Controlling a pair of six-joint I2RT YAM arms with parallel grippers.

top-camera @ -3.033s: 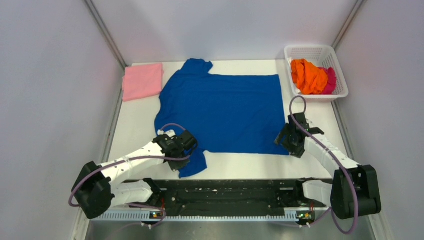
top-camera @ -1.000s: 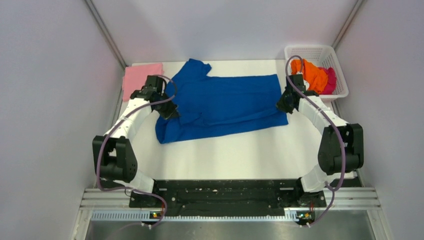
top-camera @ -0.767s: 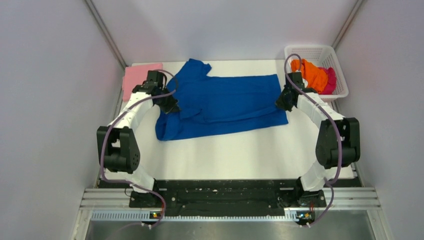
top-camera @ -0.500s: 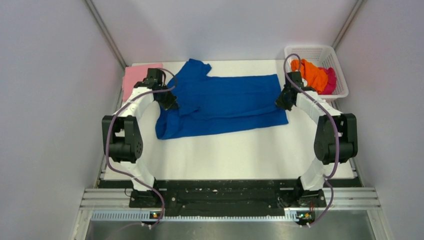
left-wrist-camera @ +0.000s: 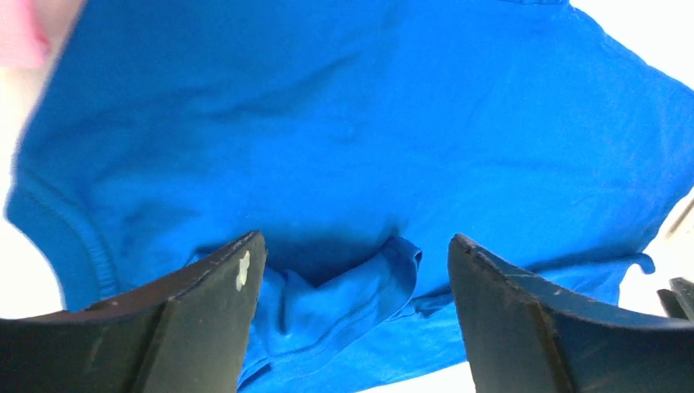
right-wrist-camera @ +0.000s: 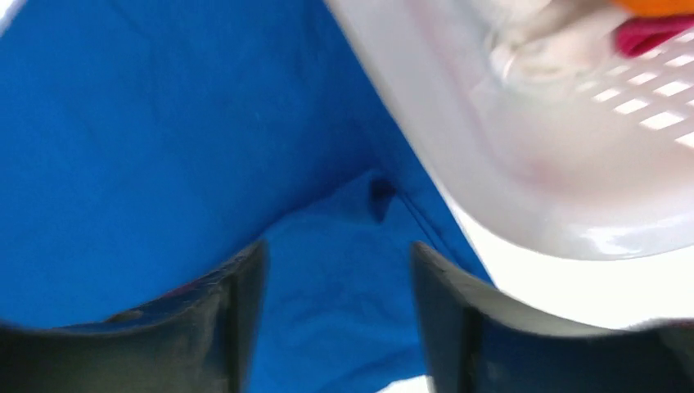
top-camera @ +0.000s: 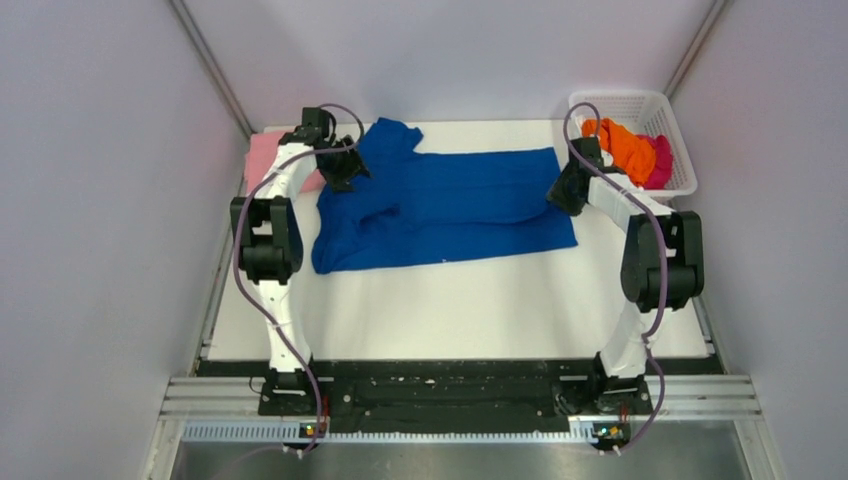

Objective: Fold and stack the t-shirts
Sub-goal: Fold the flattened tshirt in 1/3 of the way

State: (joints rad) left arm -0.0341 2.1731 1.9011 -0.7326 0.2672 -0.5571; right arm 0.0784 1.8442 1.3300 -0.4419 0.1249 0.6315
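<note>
**A:** What has changed since three seconds ago?

**B:** Both arms have swung from the near edge of the table (top-camera: 450,300) to its far side. They have carried the near half of the blue t-shirt (top-camera: 450,205) over the far half. The shirt lay spread flat then, and now it lies as a long doubled band.

**A:** What are the grippers doing?

**B:** The left gripper (top-camera: 345,168) hangs over the shirt's sleeve end with its jaws wide apart. In the left wrist view a loose fold of blue cloth lies beneath the gap, and nothing grips it. The right gripper (top-camera: 562,190) hangs over the hem end. Its jaws are also apart, with blue cloth below them and not pinched.

**A:** What lies around them?

**B:** Just outward of the left gripper sits a pink tee (top-camera: 260,162), folded and partly hidden by the arm. Just outward of the right gripper stands a white mesh basket (top-camera: 622,96). It holds an orange tee (top-camera: 625,148) and a magenta tee (top-camera: 660,160), both crumpled.

**A:** How far along is the job?

**B:** Less than halfway, I judge. The pink tee looks finished. The blue one has only its first fold, and its sleeve end is rumpled. It likely needs further folds and then stacking with the pink. The two tees in the basket look untouched.

**A:** Can any writing be read?

**B:** None. The blue shirt shows only plain cloth in all three views. No print, label or brand is visible anywhere.
</note>
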